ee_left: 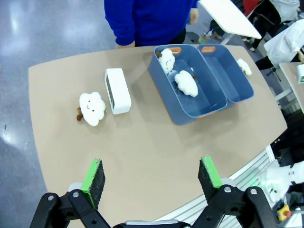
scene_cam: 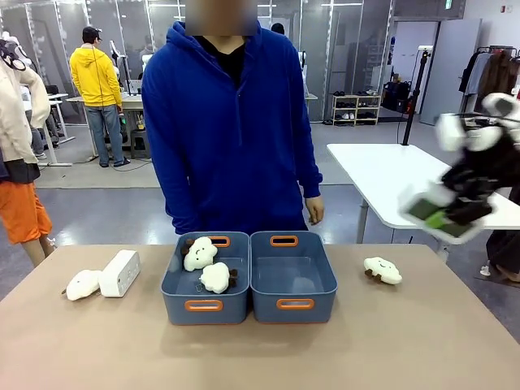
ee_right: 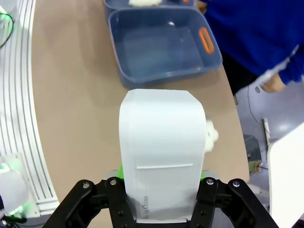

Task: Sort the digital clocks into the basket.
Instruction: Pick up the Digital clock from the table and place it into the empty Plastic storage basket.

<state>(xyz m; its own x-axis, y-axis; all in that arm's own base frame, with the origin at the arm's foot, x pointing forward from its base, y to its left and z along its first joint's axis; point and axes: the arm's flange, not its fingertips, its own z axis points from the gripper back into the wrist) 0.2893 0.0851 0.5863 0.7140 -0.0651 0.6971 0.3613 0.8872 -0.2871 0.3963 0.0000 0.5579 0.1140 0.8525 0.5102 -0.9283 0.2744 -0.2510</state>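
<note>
One clock held, neither binned
Front: right gripper (scene_cam: 451,218) is up, right of the empty blue-grey plastic basket (scene_cam: 293,284); a white plastic digital clock (scene_cam: 119,272) lies far left. Left wrist: left gripper (ee_left: 152,173) gapes, empty. Right wrist: jaws clamp the other clock (ee_right: 161,152)

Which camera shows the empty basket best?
Front view: the empty basket is whole, both orange handles showing. The right wrist view looks into it from above; the left wrist view shows it beyond the other basket.

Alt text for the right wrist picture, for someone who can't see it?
The right gripper clamps a white clock above a tan table. Beyond it sits an empty blue-grey basket; a person in blue stands at the right.
</note>
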